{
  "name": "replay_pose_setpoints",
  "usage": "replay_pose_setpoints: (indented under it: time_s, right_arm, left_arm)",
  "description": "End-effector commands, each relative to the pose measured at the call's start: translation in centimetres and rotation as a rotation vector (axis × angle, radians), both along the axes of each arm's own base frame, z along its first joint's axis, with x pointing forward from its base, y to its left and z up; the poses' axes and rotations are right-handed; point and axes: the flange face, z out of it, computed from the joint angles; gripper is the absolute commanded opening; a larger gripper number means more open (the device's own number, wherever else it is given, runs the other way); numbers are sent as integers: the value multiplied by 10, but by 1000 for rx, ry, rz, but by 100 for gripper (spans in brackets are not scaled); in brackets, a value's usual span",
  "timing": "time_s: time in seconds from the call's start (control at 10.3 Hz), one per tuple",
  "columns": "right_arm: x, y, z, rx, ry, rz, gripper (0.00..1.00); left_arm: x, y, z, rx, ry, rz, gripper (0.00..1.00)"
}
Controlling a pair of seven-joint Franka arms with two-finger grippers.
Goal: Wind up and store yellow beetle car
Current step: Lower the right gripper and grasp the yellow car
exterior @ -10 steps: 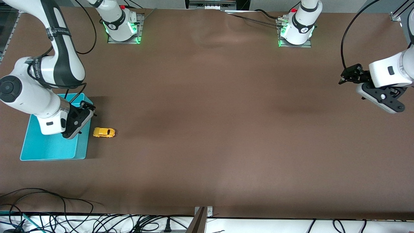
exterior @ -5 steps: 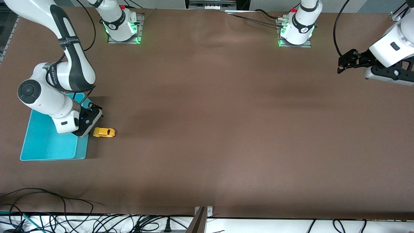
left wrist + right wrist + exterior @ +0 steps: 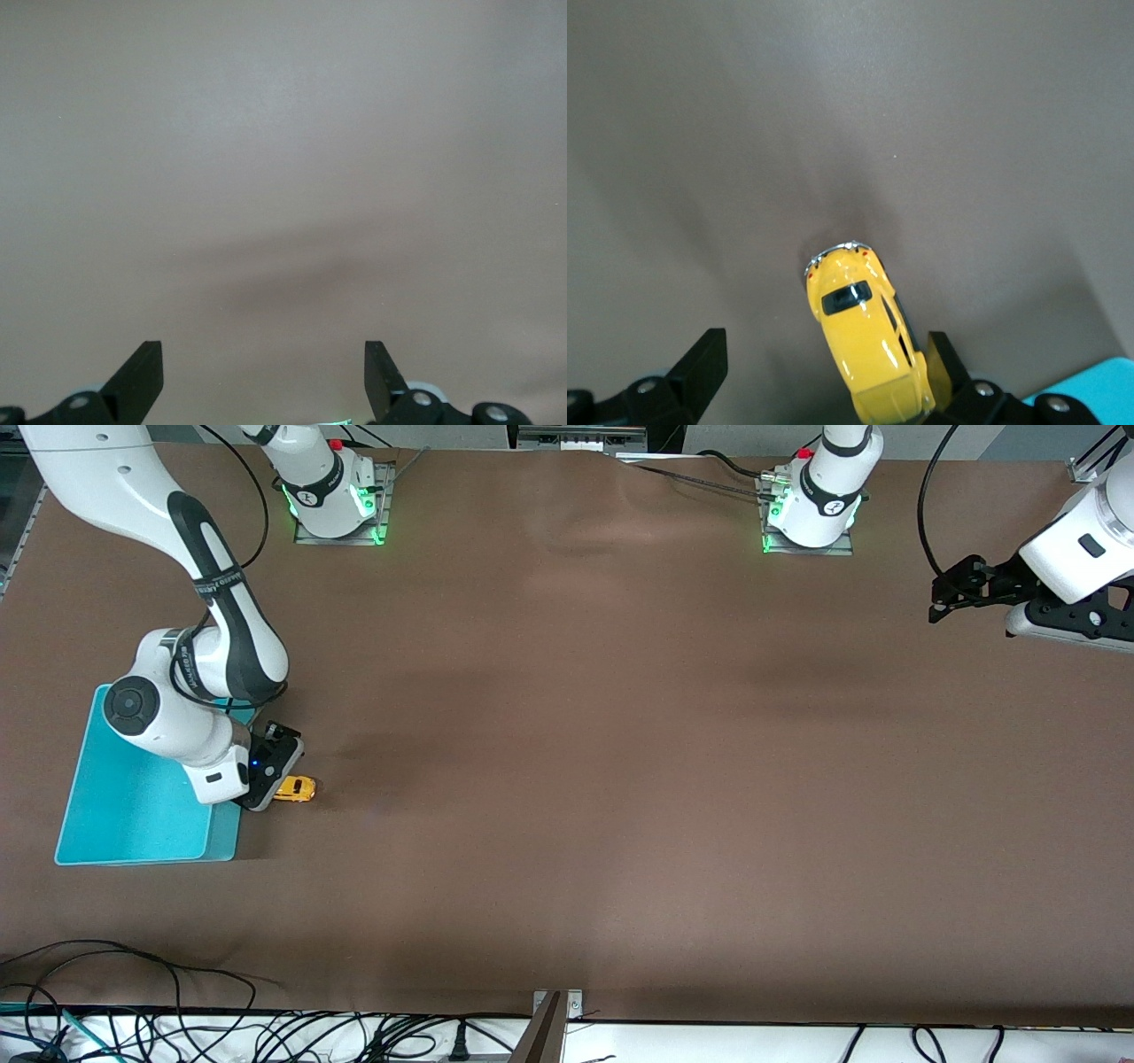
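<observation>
So the yellow beetle car [image 3: 296, 788] is sitting on the brown bench [image 3: 585, 779] down at the right arm's end, on its wheels, right beside the long edge of the turquoise bin [image 3: 133, 815] but not in it. From the front view you only catch part of the car, because the right gripper [image 3: 270, 784] is hanging right over one end of it.

The right wrist view is the good one here. The car [image 3: 868, 341] lies between the two black fingers [image 3: 700, 359], which are spread wide apart. One finger looks like it's just beside the car's flank, maybe touching, I honestly can't tell. The other one is well clear of it. Nothing is being pinched. You can see a dark window on the roof and a corner of the bin [image 3: 1094, 390] poking into the shot.

The left gripper [image 3: 952, 593] is way off at the left arm's end of the bench, up in the air over bare brown surface, just waiting. Its fingers [image 3: 142, 372] are spread wide too, holding nothing.

There's a tangle of black cables [image 3: 177, 1027] along the bench edge nearest the front camera.
</observation>
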Motion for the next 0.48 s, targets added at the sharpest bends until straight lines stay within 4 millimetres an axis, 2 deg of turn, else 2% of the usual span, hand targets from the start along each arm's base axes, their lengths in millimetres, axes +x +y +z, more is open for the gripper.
replay_pose_setpoints:
  time_s: [0.0, 0.1, 0.19, 0.39]
  right_arm:
    - [4, -3, -5, 1, -25, 46, 100]
    - [4, -3, -6, 0, -28, 48, 100]
    - [5, -3, -16, 0, -33, 55, 100]
    - [6, -9, -18, -2, -49, 110, 100]
  left_arm:
    - [7, -6, 5, -19, 4, 22, 100]
    - [5, -4, 3, -16, 30, 36, 100]
    - [5, 0, 2, -16, 33, 47, 100]
    - [5, -4, 7, -13, 30, 81, 100]
